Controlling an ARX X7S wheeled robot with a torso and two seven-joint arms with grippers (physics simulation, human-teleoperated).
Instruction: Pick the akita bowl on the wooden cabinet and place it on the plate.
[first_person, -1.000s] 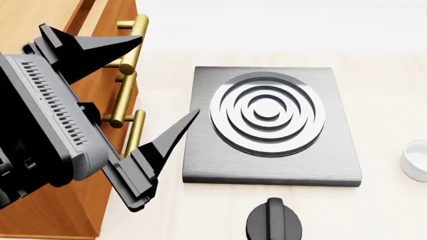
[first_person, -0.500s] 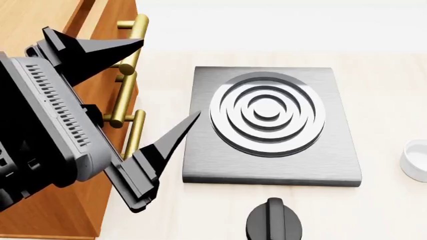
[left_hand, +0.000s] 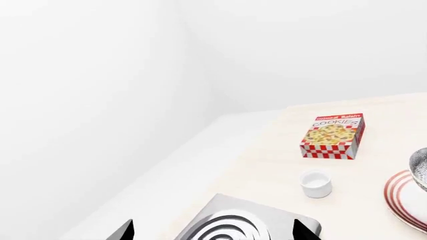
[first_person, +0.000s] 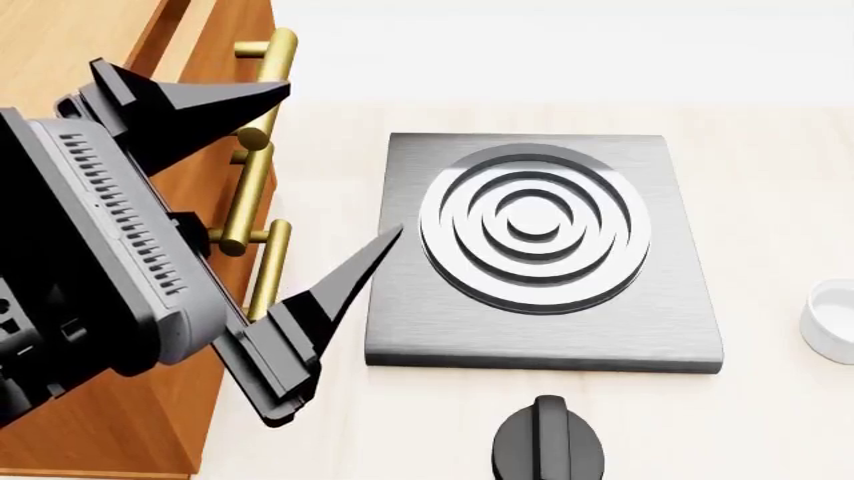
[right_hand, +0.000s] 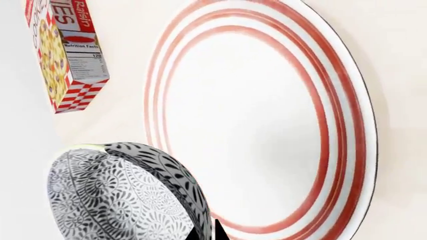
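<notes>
Two black fingers of the left gripper (first_person: 334, 165) are spread wide apart, with nothing between them, in front of the wooden cabinet (first_person: 220, 60) and its brass handles (first_person: 260, 160). Just beyond the lower finger lies a grey metal burner plate (first_person: 547, 250) with raised concentric rings, and a black knob (first_person: 547, 445) is seen at the near edge of the pale table (first_person: 774, 180). A small white cup (first_person: 830, 320) sits at the far right of the head view.

Only the dark tips of the right gripper (right_hand: 207, 234) are caught in the right wrist view, pinched close on the rim of the bowl (right_hand: 120, 195) (black-and-white leaf pattern). The bowl is held tilted on its side, just beside the rim of the plate (right_hand: 267, 120) and overlapping its red rings; whether it touches cannot be told. A red-checked cookie box (right_hand: 63, 55) stands beyond the plate.

In the left wrist view the cookie box, cup and plate edge are seen well apart from the burner plate.
</notes>
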